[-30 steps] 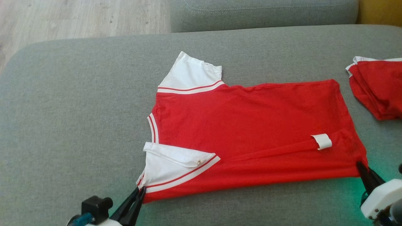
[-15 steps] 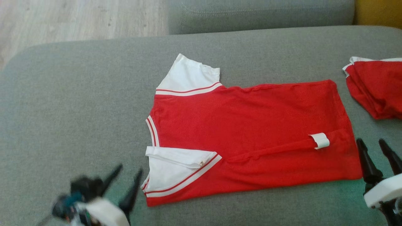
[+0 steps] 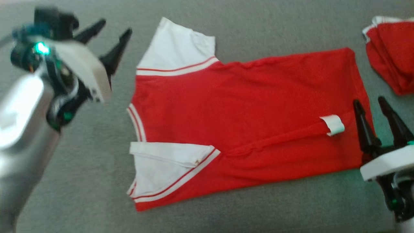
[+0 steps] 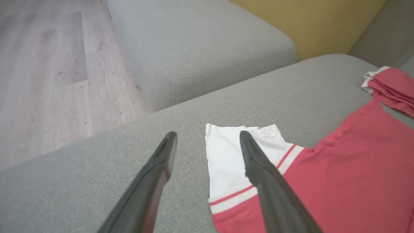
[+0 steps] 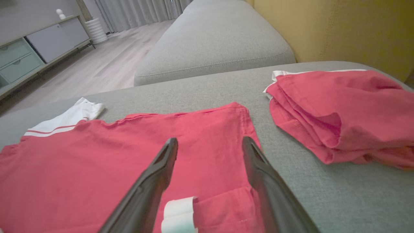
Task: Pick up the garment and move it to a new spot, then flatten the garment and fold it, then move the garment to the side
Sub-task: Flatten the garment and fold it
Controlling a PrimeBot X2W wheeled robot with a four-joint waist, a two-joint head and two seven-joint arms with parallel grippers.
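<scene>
The garment, a red shirt with white sleeves, lies flat on the grey cushion, its near long edge folded over onto the body. A white label sticks up near the hem. My left gripper hovers open just left of the far white sleeve, holding nothing; in the left wrist view the left gripper straddles that sleeve's outer edge. My right gripper stands open over the hem end, empty; the right wrist view has the right gripper above the red cloth and the label.
A second, folded red garment lies at the cushion's right end, also in the right wrist view. Beyond the cushion's far edge stand another grey cushion, a yellow backrest and wooden floor.
Both grippers have opened and let go of the garment's near edge. The left arm has swung up to the far sleeve; the right has moved forward over the hem. The head camera has tilted down.
</scene>
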